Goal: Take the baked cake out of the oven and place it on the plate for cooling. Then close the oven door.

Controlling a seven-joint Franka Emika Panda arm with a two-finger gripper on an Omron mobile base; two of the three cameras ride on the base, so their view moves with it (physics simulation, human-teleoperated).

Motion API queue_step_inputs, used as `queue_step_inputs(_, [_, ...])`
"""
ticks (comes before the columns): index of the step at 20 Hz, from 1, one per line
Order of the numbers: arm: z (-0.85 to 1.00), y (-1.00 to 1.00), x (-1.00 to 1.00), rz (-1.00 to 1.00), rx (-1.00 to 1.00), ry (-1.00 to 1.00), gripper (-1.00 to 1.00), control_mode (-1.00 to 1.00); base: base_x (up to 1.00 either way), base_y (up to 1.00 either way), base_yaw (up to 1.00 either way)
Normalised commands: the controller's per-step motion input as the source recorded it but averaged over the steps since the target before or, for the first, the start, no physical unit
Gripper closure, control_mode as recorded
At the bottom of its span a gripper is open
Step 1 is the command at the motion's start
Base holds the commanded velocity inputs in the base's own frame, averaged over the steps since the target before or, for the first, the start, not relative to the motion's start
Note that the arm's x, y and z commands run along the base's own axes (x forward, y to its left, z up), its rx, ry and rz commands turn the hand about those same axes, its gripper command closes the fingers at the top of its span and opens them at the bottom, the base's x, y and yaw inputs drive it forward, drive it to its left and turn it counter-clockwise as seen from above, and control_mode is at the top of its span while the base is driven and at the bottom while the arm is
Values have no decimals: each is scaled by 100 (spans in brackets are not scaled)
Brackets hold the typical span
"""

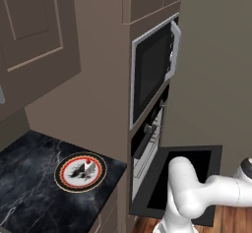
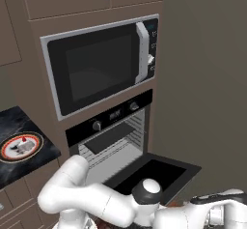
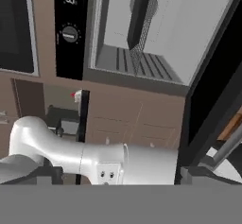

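The baked cake (image 1: 89, 164), a tiny whitish piece with a red blob, sits on the plate (image 1: 69, 179), which lies on the black marble counter left of the oven (image 1: 146, 146). From the right base view the cake (image 2: 22, 140) is on the plate (image 2: 34, 150) at the far left. The oven door (image 1: 194, 160) hangs fully open, flat and horizontal. In the hand view my gripper (image 3: 119, 176) is open with nothing between its fingertips, facing the oven cavity (image 3: 156, 29) and the oven door (image 3: 212, 90); the cake (image 3: 76, 95) is small and far off.
A silver-framed microwave (image 2: 99, 68) sits above the oven, its door shut. Brown cabinets (image 1: 34, 35) hang over the counter (image 1: 24, 197). My white arm (image 2: 91, 194) folds low in front of the open door. A wire rack and dark tray (image 2: 108, 138) stay in the cavity.
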Motion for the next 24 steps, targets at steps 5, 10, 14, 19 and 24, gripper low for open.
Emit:
queue_step_inputs(5, [-57, 65, 0, 0, 1, -28, -100, -100, 0, 0, 0])
queue_step_inputs(10, [-54, 72, 0, 0, 0, -32, -100, -100, 0, 0, 0])
queue_step_inputs(14, [-54, 65, -7, 0, 0, -44, -100, -100, 0, 0, 0])
queue_step_inputs(19, [-54, 50, -31, -5, -4, -42, -100, -100, 0, 0, 0])
queue_step_inputs(24, [-28, 40, -37, -24, -1, -27, -100, -100, 0, 0, 0])
